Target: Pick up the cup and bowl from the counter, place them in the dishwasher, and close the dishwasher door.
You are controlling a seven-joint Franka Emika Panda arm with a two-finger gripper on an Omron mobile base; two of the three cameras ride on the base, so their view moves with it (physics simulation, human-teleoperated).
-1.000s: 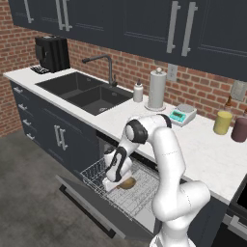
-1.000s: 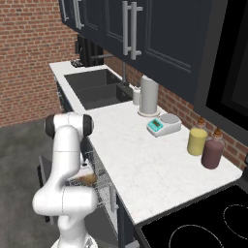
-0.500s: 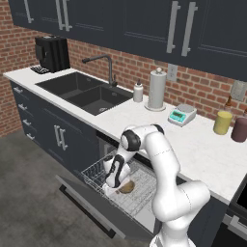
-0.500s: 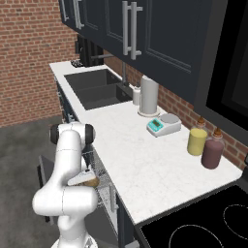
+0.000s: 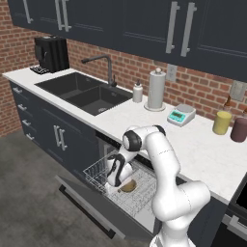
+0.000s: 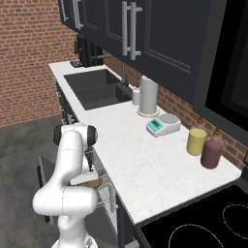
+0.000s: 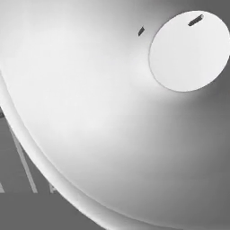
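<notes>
Bench (image 5: pixel 193 144): long white worktop over navy cabinets, double sink (image 5: pixel 79 91) set into it at the left. The dishwasher (image 5: pixel 103 144) sits under it, its door (image 5: pixel 91 202) partly open at a slant and the bar handle on the near edge. The wire rack (image 5: pixel 96 171) is pulled out over the door.

I've got the arm bent down over the rack. The gripper (image 5: pixel 115 177) is low, right at the bowl (image 5: pixel 128 185), a tan shallow dish sitting in the rack, roughly mid-basket. From the right base view the bowl (image 6: pixel 89 181) pokes out behind the arm at rack level.

Gripper state: I can't tell from here. The fingers can't be made out, and the hand view is jammed up against a pale curved dish inside (image 7: pixel 112 112) with a flat round bottom. That is probably the bowl's inside, but it is too close to be sure.

Handling, my call:
- The bowl looks light, rigid and wood-like, so not fragile, and a bit slick on the curve.
- Best hold is a pinch over the rim, one finger inside and one outside.
- It may rock on the wires if let go while tilted.

Containers: the rack holds the bowl, and I can't make out anything else in it.

Along the back of the bench:
- paper towel roll (image 5: pixel 156 89)
- kitchen scale (image 5: pixel 181 116)
- yellow cylinder (image 5: pixel 222 122)
- maroon cylinder (image 5: pixel 240 129)

The door is not yet closed.
</notes>
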